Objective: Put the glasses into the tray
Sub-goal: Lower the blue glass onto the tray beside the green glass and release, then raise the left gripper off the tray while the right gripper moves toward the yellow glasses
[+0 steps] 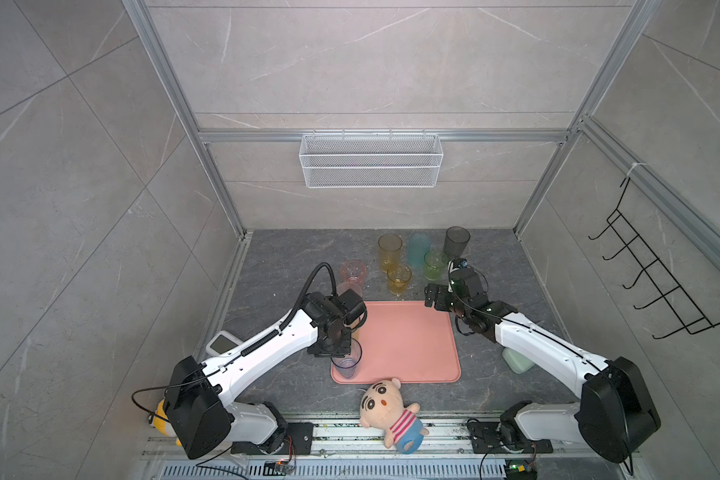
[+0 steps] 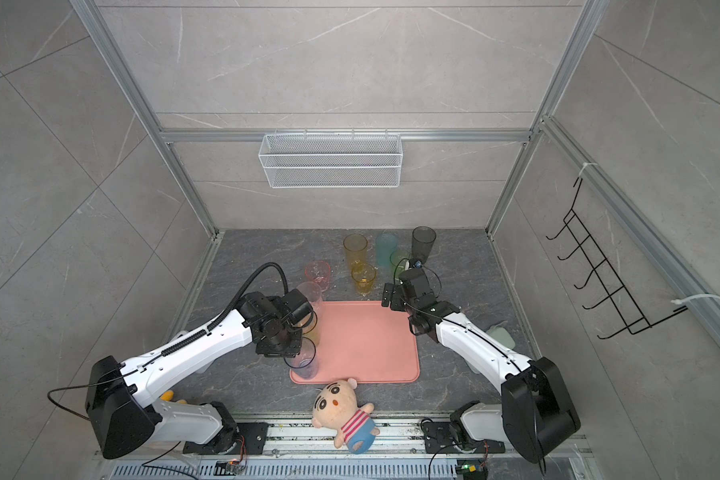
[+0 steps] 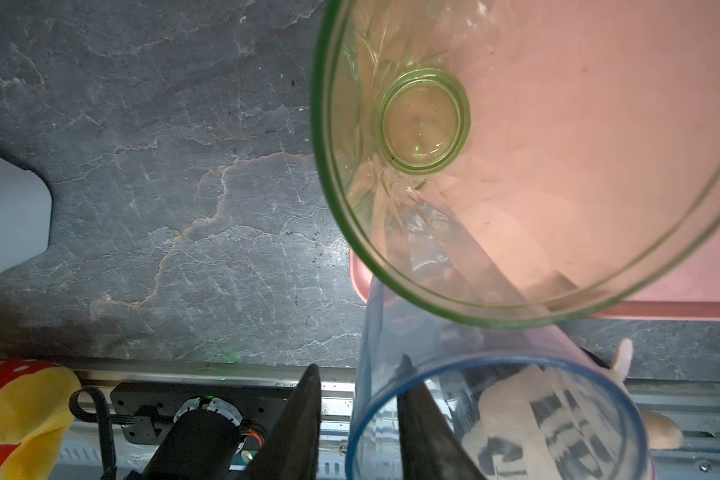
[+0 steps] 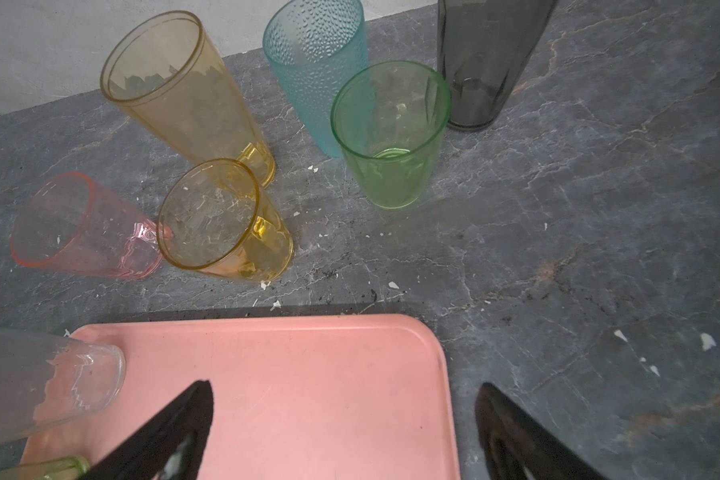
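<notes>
Left end effector (image 3: 358, 365) straddles the blue tumbler's (image 1: 348, 368) rim, fingers slightly parted, not pinching. The tumbler stands upright beneath it on the tray's (image 1: 412, 345) corner. Right end effector (image 4: 345, 387) is spread wide, with the green tumbler (image 4: 391, 137) upright ahead.

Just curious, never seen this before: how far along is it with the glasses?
Done: a clear glass and a tall green glass stand in the tray. In hand: the left tool, jaws loose, straddles a blue glass at the tray's near corner. Left: six on the table: pink, tall amber, short amber, teal, short green, grey. The right tool hangs open.
</notes>
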